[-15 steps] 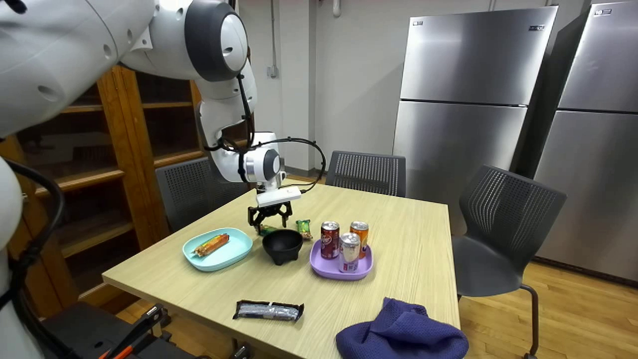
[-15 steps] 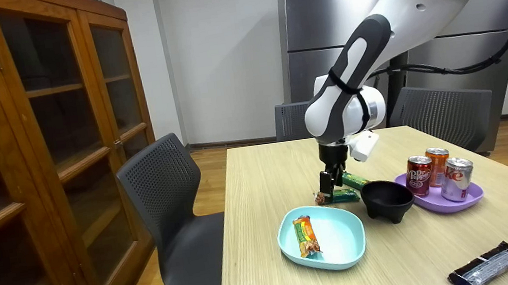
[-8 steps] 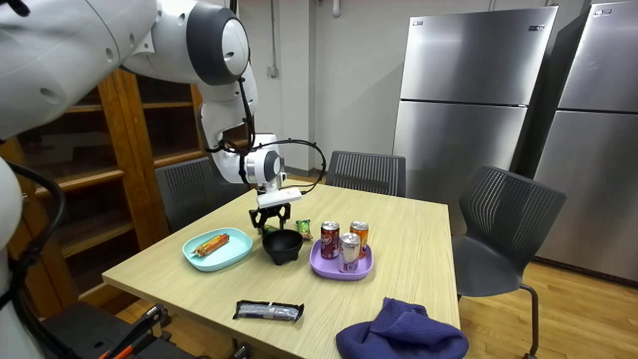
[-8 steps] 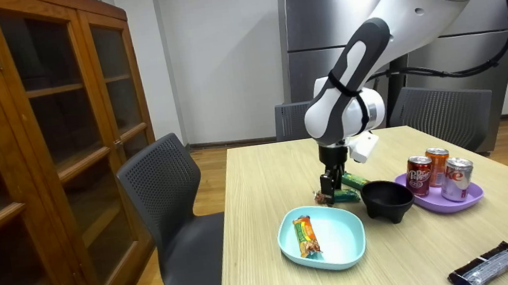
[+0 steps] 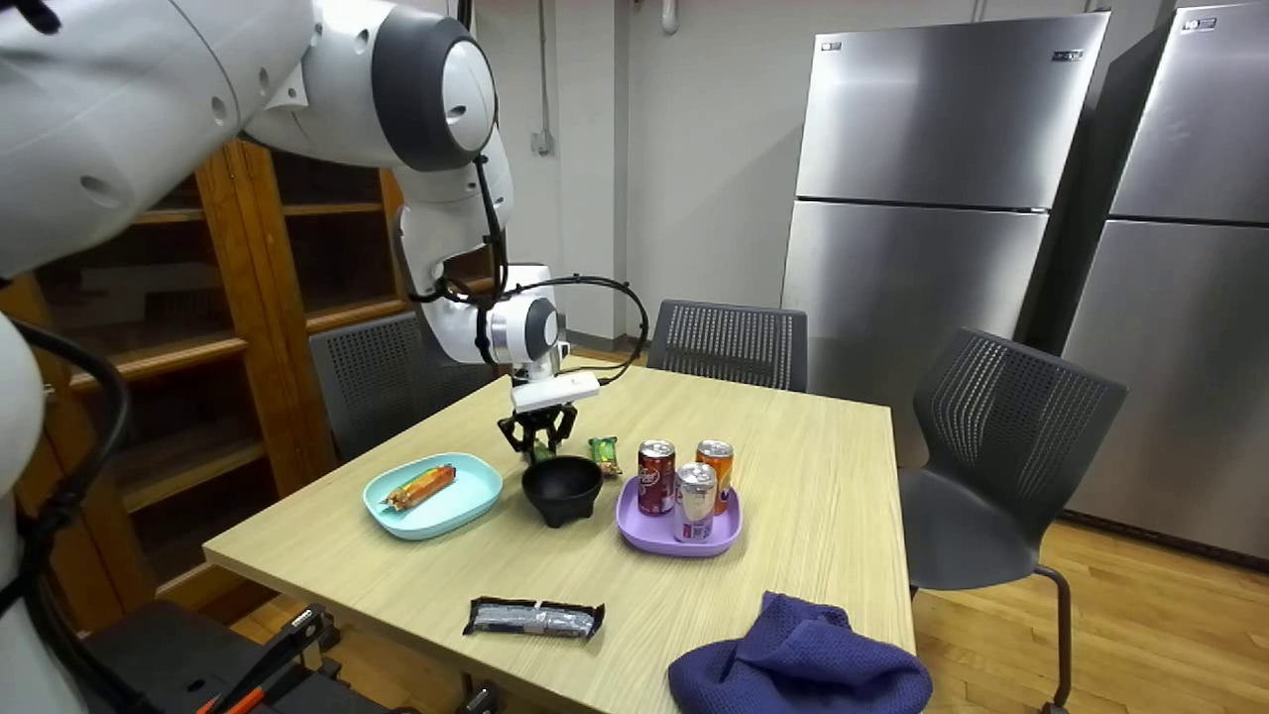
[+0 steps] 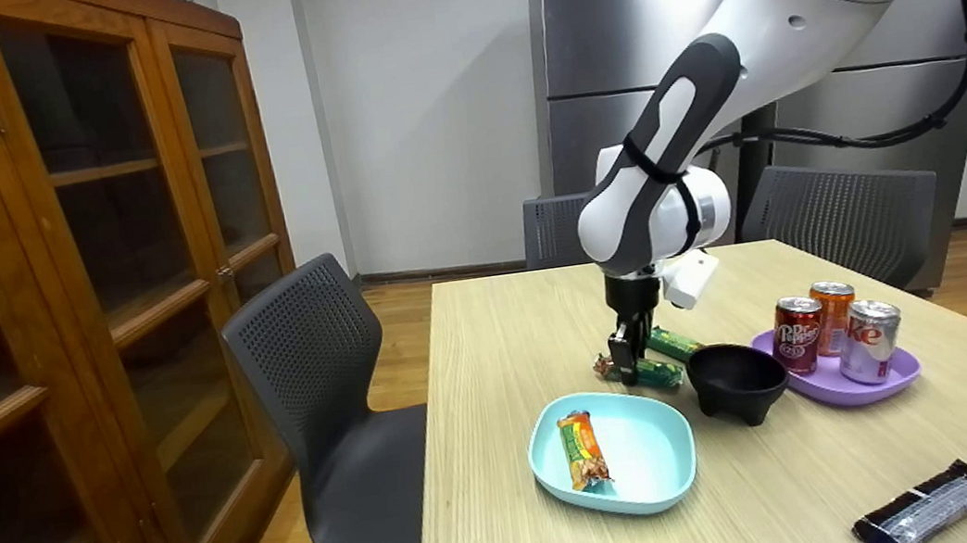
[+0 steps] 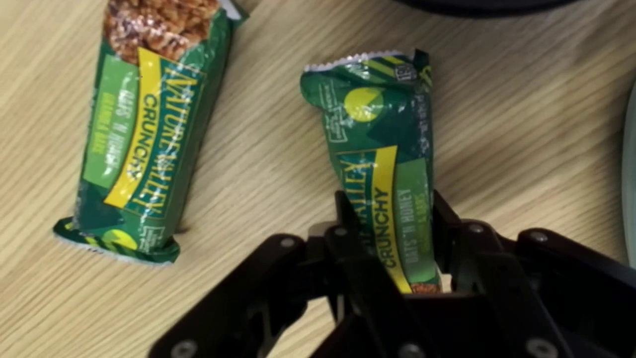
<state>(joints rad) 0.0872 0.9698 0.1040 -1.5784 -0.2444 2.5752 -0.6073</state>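
Green granola bar [image 7: 387, 149], one, lettered "CRUNCHY" and "OATS 'N HONEY": gripped by your fingers [image 7: 454, 246], which stand partly closed, one against each long side of the wrapper. You have it low at the bench [image 5: 813, 446], on the far left side of the black bowl [image 6: 739, 401] in both exterior views; one crimped end points toward that bowl. Whether its underside touches the surface, your views do not settle.

Second green granola bar [image 7: 149, 129], one, lettered "NATURE VALLEY": on the bench, apart from your fingers, left of the held bar in the wrist view.

Pale blue plate [image 6: 658, 463], one: left of the bowl, bearing an orange-and-green wrapped bar [image 6: 584, 453].

Lilac tray [image 5: 649, 534], one: right of the bowl, carrying three upright cans: dark red can [image 6: 797, 336] lettered "Dr Pepper", orange can [image 6: 831, 324], silver can [image 6: 870, 342].

Black-and-silver wrapped bar [image 5: 535, 619], one: near side of the bench, well apart from your fingers.

Dark blue cloth [image 5: 803, 659], one, crumpled: near right in an exterior view.

Wooden cabinet [image 6: 187, 180], glazed: left. Steel refrigerators [image 5: 932, 258]: far.
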